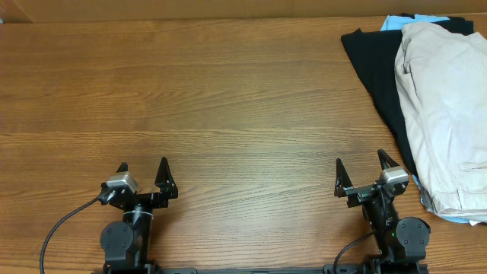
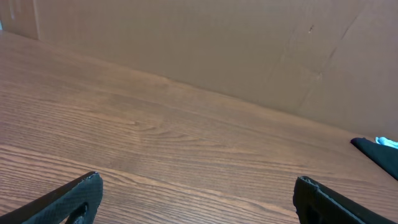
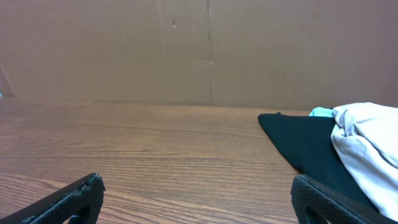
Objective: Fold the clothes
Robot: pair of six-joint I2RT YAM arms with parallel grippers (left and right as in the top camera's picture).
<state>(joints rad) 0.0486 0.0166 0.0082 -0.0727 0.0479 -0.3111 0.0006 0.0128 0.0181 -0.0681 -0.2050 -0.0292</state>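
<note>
The beige shorts [image 1: 445,114] lie rumpled at the right edge of the table [image 1: 228,91], atop a black garment [image 1: 377,68] and a light blue cloth [image 1: 389,23]. Soft, light cotton, they will likely sag and may drag the pile; pinch an outer hem or corner. Your left gripper [image 1: 143,164] and right gripper [image 1: 360,160] sit at the near edge, fingers spread wide, both empty.

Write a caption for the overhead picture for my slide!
Left end effector and right end effector open over the table; beige shorts lie atop a black garment on the right.
</note>
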